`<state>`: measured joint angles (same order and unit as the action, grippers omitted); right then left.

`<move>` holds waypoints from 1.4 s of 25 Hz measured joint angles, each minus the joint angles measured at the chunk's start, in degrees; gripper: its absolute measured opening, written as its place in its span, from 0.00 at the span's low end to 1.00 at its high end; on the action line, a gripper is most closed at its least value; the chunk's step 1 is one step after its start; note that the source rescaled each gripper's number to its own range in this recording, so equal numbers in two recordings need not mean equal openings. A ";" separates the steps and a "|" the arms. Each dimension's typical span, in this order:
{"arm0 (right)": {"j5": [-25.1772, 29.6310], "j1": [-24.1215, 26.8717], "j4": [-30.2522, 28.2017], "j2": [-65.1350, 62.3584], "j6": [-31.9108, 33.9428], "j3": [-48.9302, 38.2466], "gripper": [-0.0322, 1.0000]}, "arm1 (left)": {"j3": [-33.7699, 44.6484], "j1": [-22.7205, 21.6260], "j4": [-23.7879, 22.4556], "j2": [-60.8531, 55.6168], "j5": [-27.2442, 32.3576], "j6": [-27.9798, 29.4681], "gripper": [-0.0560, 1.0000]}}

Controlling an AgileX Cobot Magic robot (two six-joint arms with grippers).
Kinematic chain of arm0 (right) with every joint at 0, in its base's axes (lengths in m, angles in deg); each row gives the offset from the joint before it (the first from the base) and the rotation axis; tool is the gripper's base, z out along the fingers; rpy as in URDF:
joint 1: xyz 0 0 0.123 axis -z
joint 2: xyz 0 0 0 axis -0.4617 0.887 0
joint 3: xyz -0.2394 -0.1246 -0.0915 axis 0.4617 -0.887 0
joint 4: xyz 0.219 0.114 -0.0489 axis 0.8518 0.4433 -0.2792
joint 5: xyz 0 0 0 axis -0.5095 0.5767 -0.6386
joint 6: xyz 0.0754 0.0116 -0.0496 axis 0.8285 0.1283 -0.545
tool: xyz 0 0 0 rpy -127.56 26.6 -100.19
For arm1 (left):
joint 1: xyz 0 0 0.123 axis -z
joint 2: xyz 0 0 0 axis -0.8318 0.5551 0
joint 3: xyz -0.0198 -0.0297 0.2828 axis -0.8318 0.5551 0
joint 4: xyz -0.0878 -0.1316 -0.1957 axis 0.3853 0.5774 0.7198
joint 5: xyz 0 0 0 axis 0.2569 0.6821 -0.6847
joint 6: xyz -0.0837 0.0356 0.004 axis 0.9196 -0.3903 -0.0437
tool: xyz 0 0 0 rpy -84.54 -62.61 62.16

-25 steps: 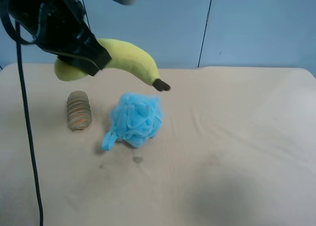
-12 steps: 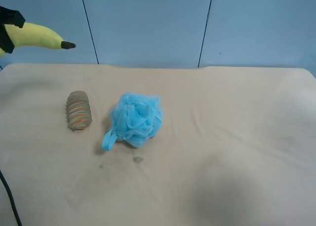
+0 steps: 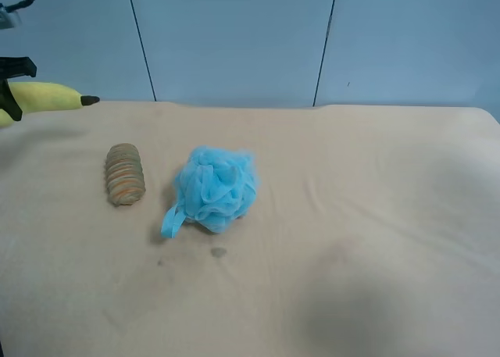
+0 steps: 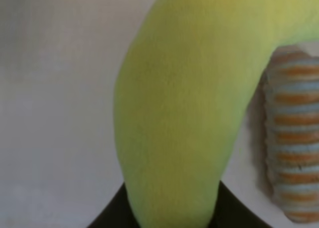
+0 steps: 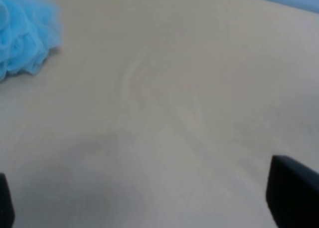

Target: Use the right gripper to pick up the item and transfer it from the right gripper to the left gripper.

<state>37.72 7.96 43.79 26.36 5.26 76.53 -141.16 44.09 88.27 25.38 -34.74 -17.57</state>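
Beige cloth-covered table (image 3: pixel 375 216) is carrying two things: blue mesh pouf (image 3: pixel 214 187) is lying toward one side, ribbed brown-orange oval (image 3: pixel 125 173) is lying near it, not touching. Cloth is wrinkling faintly.

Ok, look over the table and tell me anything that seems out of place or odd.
Nothing is spilled or damaged. A small dark smudge marks the wrinkled cloth near the blue pouf. The banana is not lying with the others: the left gripper holds it in the air at the exterior high view's left edge.
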 joint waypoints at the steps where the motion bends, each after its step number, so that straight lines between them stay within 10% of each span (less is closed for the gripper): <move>1: 0.00 0.00 0.00 0.00 0.00 0.00 1.00 | 0.00 -0.12 0.12 0.91 -0.88 0.33 0.06; 16: 0.00 0.00 0.00 0.00 0.00 0.00 1.00 | 0.00 -0.13 6.22 16.27 -14.70 1.25 0.08; 24: 0.00 0.00 0.00 0.00 0.00 0.00 1.00 | 0.00 -0.13 6.22 17.18 -14.87 0.79 0.94; 35: 0.00 0.00 0.00 0.00 0.00 0.00 1.00 | -0.06 -0.13 4.24 -1.63 -1.93 -1.56 0.99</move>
<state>37.72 7.96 43.79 26.36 5.26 76.53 -141.21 43.96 92.51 23.74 -36.66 -19.13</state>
